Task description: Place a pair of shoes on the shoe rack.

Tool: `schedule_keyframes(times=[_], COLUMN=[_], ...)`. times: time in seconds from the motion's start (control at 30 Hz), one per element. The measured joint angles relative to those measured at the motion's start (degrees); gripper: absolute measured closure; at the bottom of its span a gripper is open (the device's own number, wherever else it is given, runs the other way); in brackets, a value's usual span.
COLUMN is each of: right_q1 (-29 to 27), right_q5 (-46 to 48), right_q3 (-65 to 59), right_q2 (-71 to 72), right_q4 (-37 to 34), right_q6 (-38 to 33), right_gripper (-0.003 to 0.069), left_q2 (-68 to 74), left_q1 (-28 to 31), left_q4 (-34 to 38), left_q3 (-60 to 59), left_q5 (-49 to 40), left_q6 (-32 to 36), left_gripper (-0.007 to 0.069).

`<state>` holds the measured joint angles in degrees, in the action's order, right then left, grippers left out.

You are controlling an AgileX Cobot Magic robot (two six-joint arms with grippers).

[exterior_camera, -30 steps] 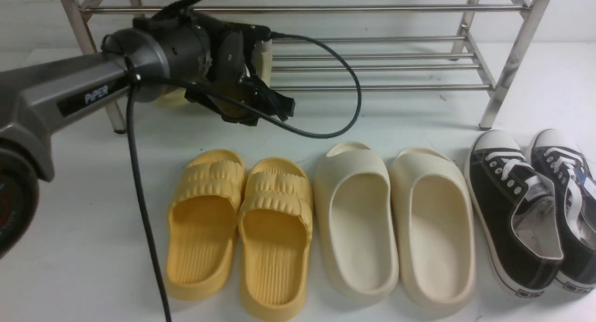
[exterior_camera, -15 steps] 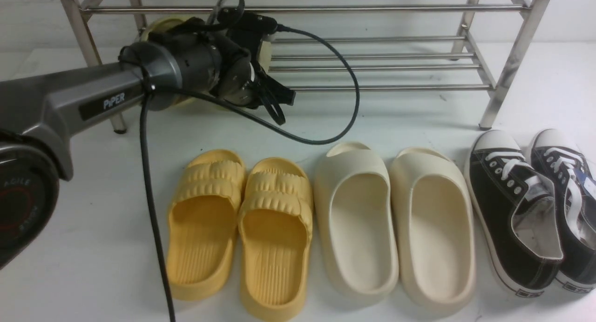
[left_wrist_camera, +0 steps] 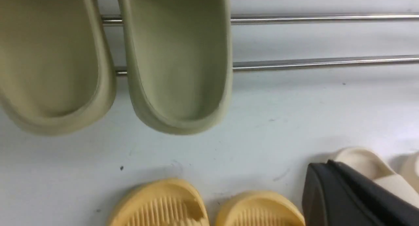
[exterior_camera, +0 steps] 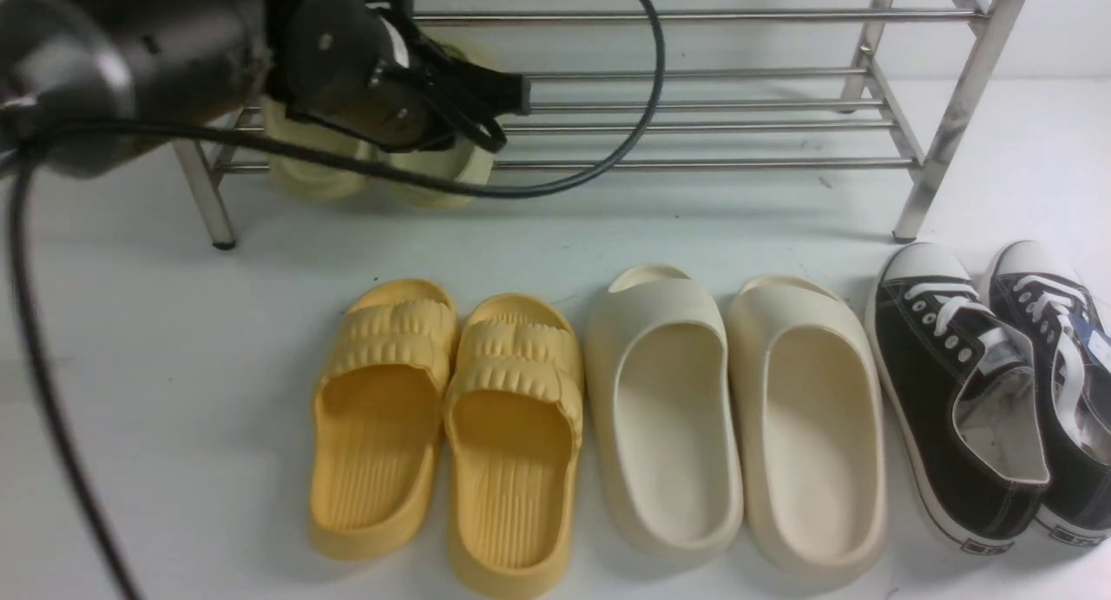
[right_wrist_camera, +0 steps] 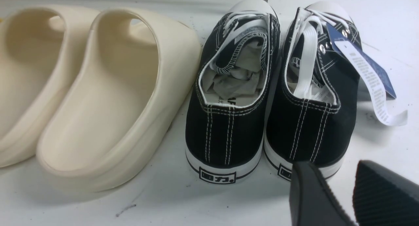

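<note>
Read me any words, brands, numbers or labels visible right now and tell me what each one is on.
Two blocky non-Latin characters in a box: white heel patch of the left black canvas sneaker.
Same kind of patch on the right black canvas sneaker: hidden behind the right gripper.
Blue-and-white hang tag: print too small to read.
Paper stuffing: letters cut off, unreadable.

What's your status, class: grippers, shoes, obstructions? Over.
Left gripper holds nothing, jaws unclear; right gripper open. Olive pair of shoes on shoe rack bottom tier, heels overhanging. Nothing blocking.

Left arm hides most of the olive slippers (exterior_camera: 434, 170); toes cut off.
</note>
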<state>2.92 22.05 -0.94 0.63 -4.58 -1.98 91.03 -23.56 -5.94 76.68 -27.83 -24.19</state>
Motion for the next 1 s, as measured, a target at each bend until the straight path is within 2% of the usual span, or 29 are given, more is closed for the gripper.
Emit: schedule_keyframes(times=[0.17,0.47,0.7,1.0], right_q1=[0.00,0.00,0.00,0.00], right_q5=[0.00,0.00,0.00,0.00], right_q3=[0.00,0.00,0.00,0.00], right_q2=[0.00,0.00,0.00,0.00], right_q4=[0.06,0.00,0.00,0.00], right_q6=[0.00,0.00,0.00,0.00], right_gripper=[0.0419,0.0419,0.0419,0.0417], left_q2=[-16.61,-41.90,-58.00,-63.00], left_q1=[-0.19,-0.19,-0.19,-0.19], left_q4=[5.30,6.37,6.43,5.42], left_q3=[-17.25,-38.93,-48.05,-52.25], left_q5=[4.15,7.43,7.77,5.75], left_q6=[0.00,0.00,0.00,0.00], left_gripper=[0.0638,0.0638,0.0638,0.0638])
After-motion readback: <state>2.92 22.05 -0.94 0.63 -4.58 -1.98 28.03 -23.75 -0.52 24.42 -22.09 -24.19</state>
